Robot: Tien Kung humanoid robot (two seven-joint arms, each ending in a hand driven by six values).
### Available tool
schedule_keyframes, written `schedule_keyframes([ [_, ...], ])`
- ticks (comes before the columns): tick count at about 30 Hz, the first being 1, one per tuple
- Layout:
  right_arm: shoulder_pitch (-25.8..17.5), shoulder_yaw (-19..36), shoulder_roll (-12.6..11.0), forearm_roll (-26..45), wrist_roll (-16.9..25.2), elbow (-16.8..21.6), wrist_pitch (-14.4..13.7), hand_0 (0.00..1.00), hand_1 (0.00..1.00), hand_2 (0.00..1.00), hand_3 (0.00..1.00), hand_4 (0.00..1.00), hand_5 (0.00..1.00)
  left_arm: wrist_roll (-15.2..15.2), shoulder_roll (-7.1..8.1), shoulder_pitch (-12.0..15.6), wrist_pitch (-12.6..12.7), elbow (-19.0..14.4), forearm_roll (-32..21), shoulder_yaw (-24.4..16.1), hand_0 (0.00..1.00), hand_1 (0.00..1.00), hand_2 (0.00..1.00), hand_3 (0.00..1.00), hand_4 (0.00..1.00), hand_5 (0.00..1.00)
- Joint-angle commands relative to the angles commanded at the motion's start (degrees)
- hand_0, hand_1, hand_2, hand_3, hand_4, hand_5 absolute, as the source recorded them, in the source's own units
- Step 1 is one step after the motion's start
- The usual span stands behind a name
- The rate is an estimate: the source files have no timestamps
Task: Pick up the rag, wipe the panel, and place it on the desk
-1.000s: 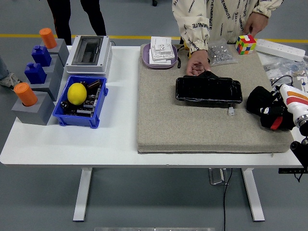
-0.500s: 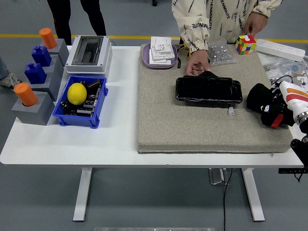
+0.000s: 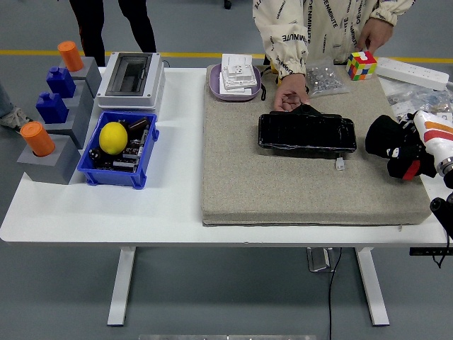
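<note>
White surface [image 3: 177, 198] under a grey mat carries the panel [image 3: 306, 133] (long axis running left-right) directly left of the right hand [image 3: 405, 157], which grips the black rag [image 3: 386, 138].

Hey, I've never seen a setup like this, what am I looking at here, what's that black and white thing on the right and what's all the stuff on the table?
This is one picture, taken from a camera high on a humanoid robot, looking down over its white table. The thing at the right edge is the robot's right hand, black with five fingers, closed on a dark rag. Its left arm is out of view.

On the grey mat lies a glossy black panel, the thing to be wiped. A person at the far side rests a hand at the panel's far edge.

To the left sit a blue bin holding a yellow ball, and grey blocks topped with orange and blue pieces. A colour cube stands at the back.
</note>
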Motion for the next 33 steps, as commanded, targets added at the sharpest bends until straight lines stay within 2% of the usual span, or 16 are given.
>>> schedule_keyframes([
  [12,0.25,0.1,-0.46,-0.3,-0.22,0.57,-0.22,0.189,0.343,0.427,0.437,0.998,0.182,-0.02,-0.01,-0.03,0.02,0.0,0.16,-0.27,0.645,0.694,0.734,0.564,0.597,0.472],
  [13,0.26,0.09,-0.47,-0.41,-0.26,0.65,-0.26,0.19,0.332,0.409,0.412,0.998,0.152,-0.01,-0.02,-0.02,0.02,0.0,0.16,-0.28,0.644,0.693,0.735,0.565,0.597,0.472],
  [24,0.27,-0.08,-0.56,-1.1,-0.5,1.27,-0.48,0.192,0.331,0.405,0.406,0.998,0.133,-0.01,-0.04,0.04,0.03,0.0,0.16,-0.35,0.644,0.693,0.735,0.565,0.597,0.472],
  [25,0.26,-0.09,-0.56,-1.18,-0.55,1.36,-0.49,0.194,0.323,0.396,0.392,0.998,0.102,-0.01,-0.04,0.04,0.03,0.0,0.15,-0.35,0.644,0.693,0.734,0.564,0.597,0.472],
  [33,0.57,-0.3,-0.29,-1.39,-0.87,2.23,-0.41,0.191,0.322,0.395,0.39,0.998,0.109,0.01,-0.04,0.01,0.06,0.0,0.18,-0.4,0.644,0.693,0.735,0.564,0.597,0.472],
])
